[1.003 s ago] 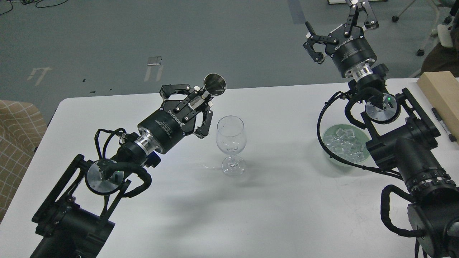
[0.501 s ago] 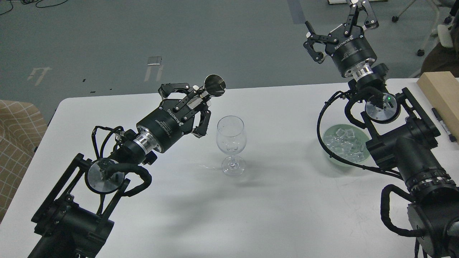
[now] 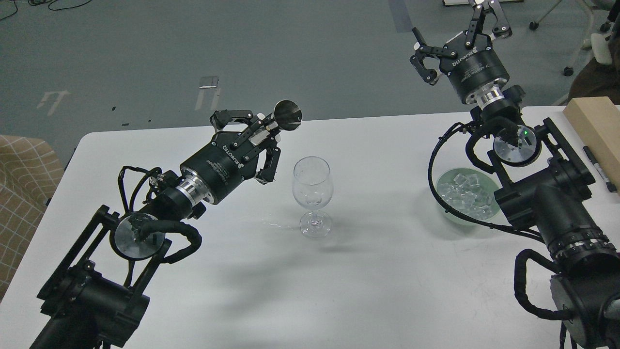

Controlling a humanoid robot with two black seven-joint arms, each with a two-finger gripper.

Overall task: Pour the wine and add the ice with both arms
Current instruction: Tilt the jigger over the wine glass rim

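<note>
A clear stemmed wine glass (image 3: pixel 312 186) stands upright at the middle of the white table (image 3: pixel 378 271). My left gripper (image 3: pixel 269 128) is shut on a small shiny metal cup (image 3: pixel 287 115), held tilted on its side just left of and above the glass rim, its mouth turned toward the glass. A pale green bowl (image 3: pixel 443 182) holding several clear ice cubes (image 3: pixel 467 194) sits at the right, partly hidden by my right arm. My right gripper (image 3: pixel 457 34) is open and empty, raised high beyond the table's far edge, well above the bowl.
A light wooden block (image 3: pixel 598 131) and a black pen (image 3: pixel 598 167) lie at the table's right edge. A small wet streak (image 3: pixel 273 224) marks the table left of the glass foot. A checked seat (image 3: pixel 19 194) stands off the table's left side.
My left gripper with the metal cup has drawn back a little to the left, away from the glass. The right arm, the glass and the bowl have not moved.
</note>
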